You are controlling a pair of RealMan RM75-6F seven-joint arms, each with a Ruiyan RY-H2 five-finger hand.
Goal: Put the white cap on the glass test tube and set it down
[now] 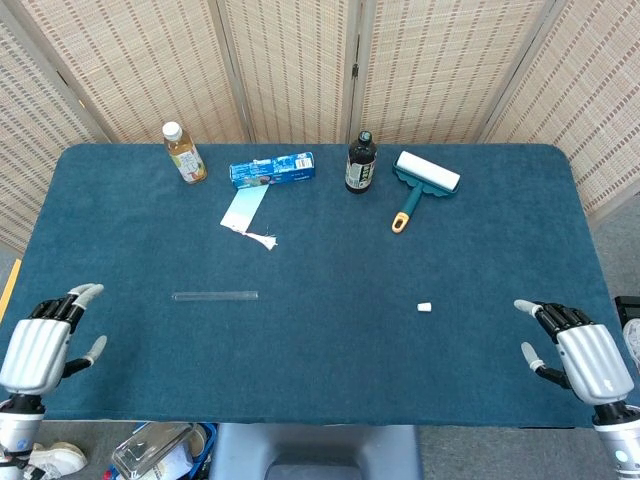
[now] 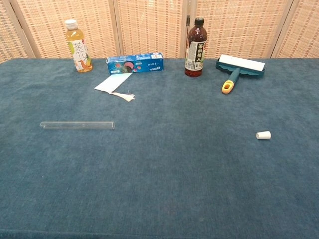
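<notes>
My left robot hand [image 1: 40, 345] and right robot hand [image 1: 578, 350] hover empty, fingers spread, at the counter's [image 1: 320, 350] near corners. The tube [image 1: 214, 296] lies flat left; the cap [image 1: 424, 307] rests well apart, right.

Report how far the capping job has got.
Nothing is done yet. The glass tube lies bare on the cloth, and the white cap sits well apart from it to the right. Neither the left hand nor the right hand holds anything; both are at the near edge. Picking up, capping and setting down remain.
</notes>
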